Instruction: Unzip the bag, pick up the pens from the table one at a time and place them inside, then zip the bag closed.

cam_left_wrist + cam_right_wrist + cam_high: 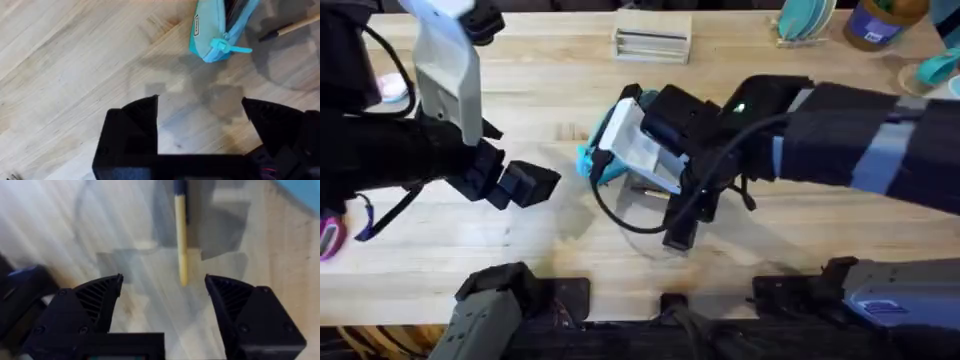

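The turquoise bag (588, 162) lies mid-table, mostly hidden under my right arm. Its end with the zipper pull (220, 46) faces my left gripper, and a dark gap shows along the zipper. A tan-yellow pen (181, 240) with a dark tip lies on the table (540, 90) beside the bag (210, 25). It appears as a thin sliver (648, 190) in the overhead view and at the edge (297, 24) of the left wrist view. My right gripper (162, 287) hovers open just short of the pen's end, also visible from overhead (680, 228). My left gripper (200, 112) is open and empty, left of the bag (525, 185).
A small wooden box (652, 42) stands at the back centre. Teal dishes (805, 20) and a blue jar (878, 22) are at the back right. Pink items (328, 238) lie at the left edge. Bare wood lies between the bag and the front edge.
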### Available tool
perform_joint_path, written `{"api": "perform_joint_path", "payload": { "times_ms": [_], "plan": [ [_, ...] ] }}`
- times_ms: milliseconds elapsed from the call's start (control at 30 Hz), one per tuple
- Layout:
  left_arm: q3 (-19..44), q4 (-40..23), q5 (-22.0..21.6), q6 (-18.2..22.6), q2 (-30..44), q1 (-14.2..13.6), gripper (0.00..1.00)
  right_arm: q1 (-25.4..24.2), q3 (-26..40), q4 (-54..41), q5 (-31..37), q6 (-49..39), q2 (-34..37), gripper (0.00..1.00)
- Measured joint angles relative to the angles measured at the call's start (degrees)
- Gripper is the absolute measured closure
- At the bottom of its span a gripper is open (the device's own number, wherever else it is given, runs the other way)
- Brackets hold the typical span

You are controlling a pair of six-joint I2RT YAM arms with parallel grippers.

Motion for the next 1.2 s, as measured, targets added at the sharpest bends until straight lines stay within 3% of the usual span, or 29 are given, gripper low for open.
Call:
{"api": "perform_joint_path", "payload": {
  "times_ms": [433, 767, 900, 1067, 1133, 1200],
  "plan": [
    [0.00, 0.53, 0.31, 0.20, 0.00, 0.00, 0.007, 2.72, -1.82, 5.13, 5.32, 1.47, 0.71, 0.003],
    [0.00, 1.49, 4.17, 6.75, 0.00, 0.27, 0.007, 2.69, -1.45, 6.45, 4.70, 1.60, 5.28, 0.003],
    [0.00, 1.51, 7.05, 9.17, 0.00, 2.70, 0.007, 2.67, -1.01, 6.30, 4.56, 1.60, 5.90, 0.003],
    [0.00, 1.51, 11.42, 11.70, 0.00, 8.41, 0.007, 2.67, -0.94, 6.26, 4.54, 1.60, 5.95, 0.005],
    [0.00, 1.51, 13.50, 12.36, 0.00, 10.83, 0.007, 2.67, -0.94, 6.21, 4.38, 1.57, 5.95, 0.051],
    [0.00, 1.47, 15.55, 12.83, 0.00, 13.01, 0.007, 2.82, -0.94, 6.24, 4.19, 1.52, 5.95, 0.202]
  ]
}}
